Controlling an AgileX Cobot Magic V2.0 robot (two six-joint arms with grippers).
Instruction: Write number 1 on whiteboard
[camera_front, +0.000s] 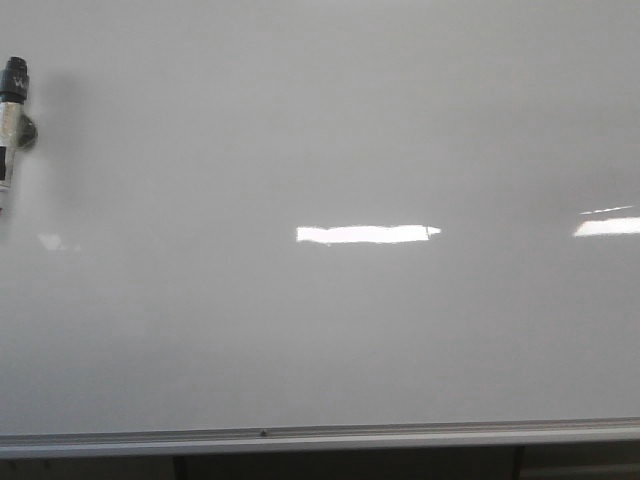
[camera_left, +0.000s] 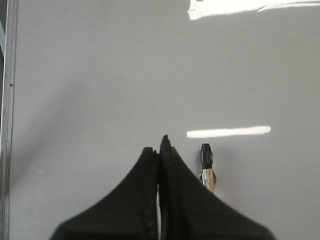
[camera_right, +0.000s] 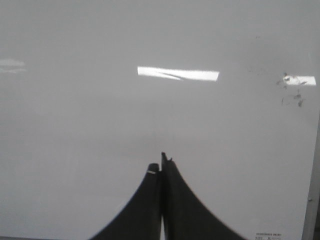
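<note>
Whiteboard (camera_front: 320, 120), a large glossy white-grey panel with a silver aluminium frame rail along its lower edge, fills the front view. Bright rectangular light reflections (camera_front: 366, 234) lie across its middle and right side. At the far left edge a marker pen with a black cap and pale taped barrel (camera_front: 10, 120) stands roughly upright against the board. No black stroke of a number 1 can be made out on the surface.

From the left wrist, the left gripper (camera_left: 161, 150) shows two black fingers pressed together, holding nothing. The same marker pen (camera_left: 207, 167) sits just beside them, with the frame rail (camera_left: 7, 125) well apart.

From the right wrist, the right gripper (camera_right: 161, 167) likewise has its black fingers closed together, empty, before the board. Faint dark smudges (camera_right: 292, 95) mark the surface near a reflection.
</note>
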